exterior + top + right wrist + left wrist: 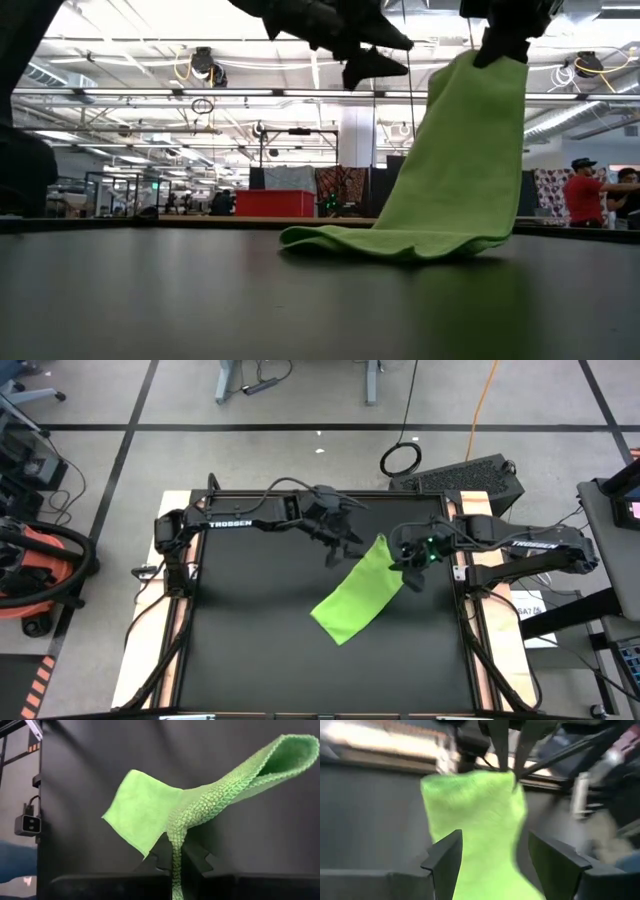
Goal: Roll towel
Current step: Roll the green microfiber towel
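The lime-green towel (355, 598) lies slanting across the middle of the black mat (250, 650). Its far right end is raised and its near end (390, 242) rests flat on the mat. My right gripper (410, 563) is shut on the raised end. It also shows at the top of the low view (500, 45). My left gripper (338, 552) hovers open just to the left of the raised end, above the mat, touching nothing. In the left wrist view (502, 865) its two fingers stand apart with the towel (480, 820) ahead of them. My right gripper pinches the towel's raised far edge (176, 842) between its two fingers. It comes from the table's right side, slanting down. The cloth bunches and curls over beside the fingers (280, 755). The towel slopes down from the hold, and its near end (340, 628) lies on the mat.
The mat has bare room to the left of and in front of the towel. A dark keyboard-like slab (470, 475) and cables lie on the floor past the far edge. People (582, 195) stand far off in the room behind.
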Motion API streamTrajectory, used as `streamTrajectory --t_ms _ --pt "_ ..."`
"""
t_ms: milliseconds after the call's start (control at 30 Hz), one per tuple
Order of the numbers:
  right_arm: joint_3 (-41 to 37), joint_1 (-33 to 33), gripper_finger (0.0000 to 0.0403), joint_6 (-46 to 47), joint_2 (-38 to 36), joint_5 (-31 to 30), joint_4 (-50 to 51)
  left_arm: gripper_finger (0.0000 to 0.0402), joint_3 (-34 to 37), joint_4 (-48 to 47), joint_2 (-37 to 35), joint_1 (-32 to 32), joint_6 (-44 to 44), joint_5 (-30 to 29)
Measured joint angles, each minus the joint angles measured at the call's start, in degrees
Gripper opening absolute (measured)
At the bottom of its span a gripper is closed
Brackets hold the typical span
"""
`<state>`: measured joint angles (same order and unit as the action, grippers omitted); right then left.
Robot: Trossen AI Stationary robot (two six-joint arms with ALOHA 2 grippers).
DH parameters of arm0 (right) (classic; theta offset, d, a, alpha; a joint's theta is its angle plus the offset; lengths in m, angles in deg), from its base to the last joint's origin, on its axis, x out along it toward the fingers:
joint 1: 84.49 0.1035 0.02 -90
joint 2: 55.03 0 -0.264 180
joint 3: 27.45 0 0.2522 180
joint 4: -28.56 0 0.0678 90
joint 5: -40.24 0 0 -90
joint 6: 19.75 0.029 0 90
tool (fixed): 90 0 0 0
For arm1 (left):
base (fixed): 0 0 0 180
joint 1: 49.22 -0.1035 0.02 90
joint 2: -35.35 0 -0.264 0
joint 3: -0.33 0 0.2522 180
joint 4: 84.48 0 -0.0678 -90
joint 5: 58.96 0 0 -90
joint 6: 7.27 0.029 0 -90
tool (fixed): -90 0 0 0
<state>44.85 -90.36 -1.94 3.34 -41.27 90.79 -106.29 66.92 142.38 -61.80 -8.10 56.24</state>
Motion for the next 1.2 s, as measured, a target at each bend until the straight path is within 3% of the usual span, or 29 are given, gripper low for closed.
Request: streamTrajectory --t_ms 67,133,233,333,467,800,933,1200 --pt "0.3 0.0 0.0000 -0.3 0.0 0.5 0.3 0.0231 -0.1 0.4 0.0 0.4 3.2 -6.5" --pt "0.4 0.0 0.0000 -0.3 0.0 0.5 0.3 0.0231 -0.1 1.6 0.4 0.2 5.1 -8.2" --pt "0.4 0.0 0.0000 -0.3 0.0 0.9 0.4 0.0231 -0.1 3.7 1.3 -1.2 5.9 -1.2" --pt "0.4 0.0 0.0000 -0.5 0.4 1.5 0.3 0.0231 -0.2 6.0 3.0 -2.3 4.3 0.8" --pt "0.4 0.1 0.0000 -1.0 1.5 2.5 0.2 0.0231 -0.2 11.4 5.9 -3.6 0.2 8.5" --pt "0.4 1.9 0.0000 -1.7 3.7 3.9 -1.8 0.0231 -0.2 15.0 8.3 -3.6 1.4 9.1" --pt "0.4 1.9 0.0000 -1.7 3.7 4.9 -2.1 0.0231 -0.2 18.2 9.4 -3.5 1.3 15.0" --pt "0.4 1.9 0.0000 -1.5 3.8 5.6 -3.7 0.0225 -0.2 21.8 9.9 -2.3 2.9 16.6"
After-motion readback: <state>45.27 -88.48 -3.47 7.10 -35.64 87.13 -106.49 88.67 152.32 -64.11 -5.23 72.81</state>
